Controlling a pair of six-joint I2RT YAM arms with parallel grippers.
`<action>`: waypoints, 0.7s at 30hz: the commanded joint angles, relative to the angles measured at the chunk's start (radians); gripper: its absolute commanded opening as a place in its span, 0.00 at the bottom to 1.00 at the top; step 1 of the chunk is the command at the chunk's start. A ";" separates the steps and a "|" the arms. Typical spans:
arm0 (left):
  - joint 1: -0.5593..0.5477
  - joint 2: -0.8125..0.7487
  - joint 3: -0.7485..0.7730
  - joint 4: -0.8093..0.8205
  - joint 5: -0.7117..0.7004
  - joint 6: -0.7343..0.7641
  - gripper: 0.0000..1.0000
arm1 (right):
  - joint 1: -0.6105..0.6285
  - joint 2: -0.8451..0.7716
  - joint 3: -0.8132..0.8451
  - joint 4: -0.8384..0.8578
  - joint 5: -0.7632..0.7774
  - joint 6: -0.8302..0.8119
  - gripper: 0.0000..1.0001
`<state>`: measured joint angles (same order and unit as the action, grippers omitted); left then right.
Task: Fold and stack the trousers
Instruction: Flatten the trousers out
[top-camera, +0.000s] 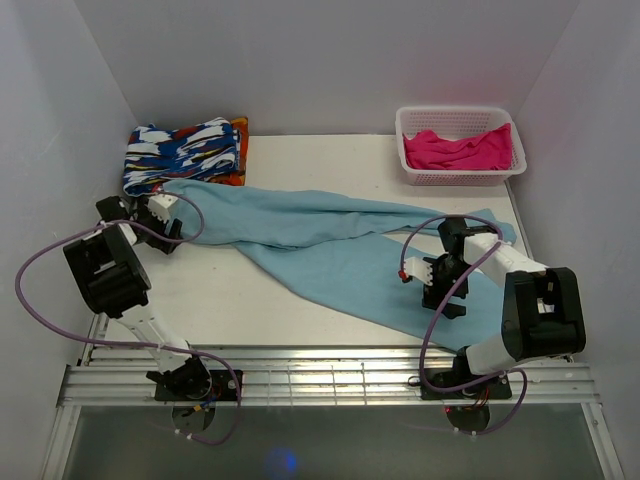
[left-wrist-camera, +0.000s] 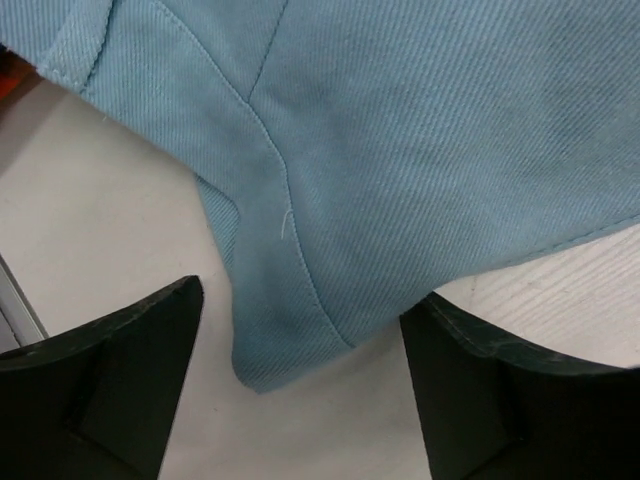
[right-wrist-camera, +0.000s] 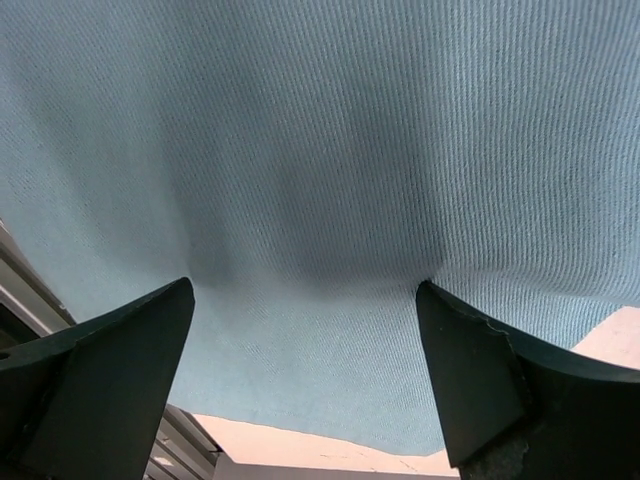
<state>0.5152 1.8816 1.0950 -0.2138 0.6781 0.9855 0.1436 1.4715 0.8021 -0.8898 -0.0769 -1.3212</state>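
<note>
The left arm (top-camera: 125, 295) goes up from its base, bends back at the elbow and reaches out to the right. The left claw (left-wrist-camera: 305, 300) points down, and its two dark fingers (left-wrist-camera: 120, 370) are spread wide and pinch nothing. The right arm (top-camera: 525, 320) goes up, bends at its big black elbow and reaches left, and the right claw (right-wrist-camera: 305, 300) hangs from a turned-down wrist, its fingers (right-wrist-camera: 500, 380) also wide apart and holding nothing.

The white table (top-camera: 215, 295) carries three things: trousers (top-camera: 330, 250) spread across, a patterned cloth (top-camera: 185, 150) far left, and a basket (top-camera: 455, 178) far right.
</note>
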 joint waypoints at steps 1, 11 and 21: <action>-0.017 0.021 0.020 0.028 -0.003 0.007 0.86 | 0.014 -0.023 0.006 -0.055 -0.066 0.013 0.96; -0.026 0.039 0.109 -0.119 0.049 0.002 0.19 | 0.050 -0.011 -0.044 -0.086 -0.035 0.014 0.99; 0.009 0.057 0.637 -1.084 0.029 0.301 0.00 | -0.085 0.046 -0.014 0.014 0.103 -0.055 0.10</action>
<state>0.4923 1.9545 1.5608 -0.8963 0.6971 1.1427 0.1280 1.4719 0.7849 -0.8478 -0.0586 -1.3479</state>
